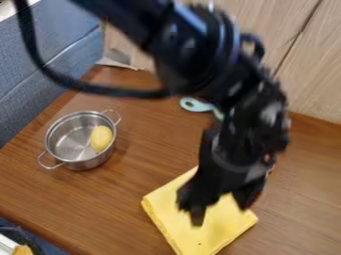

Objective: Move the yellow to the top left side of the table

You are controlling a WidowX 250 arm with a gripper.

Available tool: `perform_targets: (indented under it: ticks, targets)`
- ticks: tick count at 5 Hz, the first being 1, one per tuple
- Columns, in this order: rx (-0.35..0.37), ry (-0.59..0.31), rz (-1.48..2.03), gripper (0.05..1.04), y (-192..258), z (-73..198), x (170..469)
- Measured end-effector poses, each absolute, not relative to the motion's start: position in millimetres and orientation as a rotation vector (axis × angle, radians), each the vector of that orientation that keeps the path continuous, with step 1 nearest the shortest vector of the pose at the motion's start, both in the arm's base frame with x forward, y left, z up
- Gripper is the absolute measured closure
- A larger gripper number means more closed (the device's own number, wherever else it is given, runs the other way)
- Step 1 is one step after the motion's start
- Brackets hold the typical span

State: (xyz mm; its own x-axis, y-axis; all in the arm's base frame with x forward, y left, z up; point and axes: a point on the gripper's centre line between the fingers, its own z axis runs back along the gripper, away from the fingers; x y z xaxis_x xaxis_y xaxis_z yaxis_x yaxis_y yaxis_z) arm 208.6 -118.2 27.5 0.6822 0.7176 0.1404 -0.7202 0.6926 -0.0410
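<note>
Black arm (200, 55) is looming over the yellow cloth (214, 234).
Its gripper (222, 211), fingers apart, is hiding the cloth's far part from me.

The cloth (223, 226) is yellow, the table (93, 204) brown wood-grained.

Gripper (220, 211) above the yellow cloth (212, 234) — jaws apart.

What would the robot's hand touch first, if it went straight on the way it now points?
Most likely the folded yellow cloth, which lies on the wooden table below the open hand. How much gap there is between them, this view does not make clear.
</note>
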Motion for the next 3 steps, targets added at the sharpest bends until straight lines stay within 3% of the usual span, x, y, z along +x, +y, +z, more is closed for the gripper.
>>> perform_targets:
  ticks: [1, 3]
  targets:
    - [0.035, -0.123, 0.805, 0.082, -112.8, 15.6, 194.6]
    - [0.053, -0.092, 0.810, 0.082, -109.1, -10.1, 200.9]
